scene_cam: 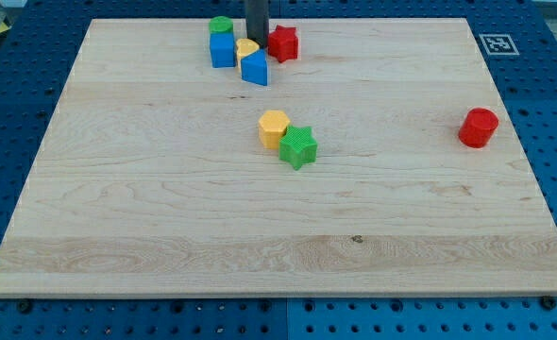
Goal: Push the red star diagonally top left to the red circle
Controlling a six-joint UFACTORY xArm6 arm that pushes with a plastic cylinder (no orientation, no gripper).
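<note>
My tip (257,39) sits near the board's top edge, touching the red star (282,43) on its left side, yellow block (246,47) just beside. No jaws, plain rod. Red circle (478,127) near the right edge, well apart.

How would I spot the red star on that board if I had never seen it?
Start at the wooden board's top edge, where a cluster of blocks sits around the dark rod, my tip. The red star is at the cluster's right end, just right of my tip. It is the only red block there; the other red one, the red circle, stands alone far right.
</note>
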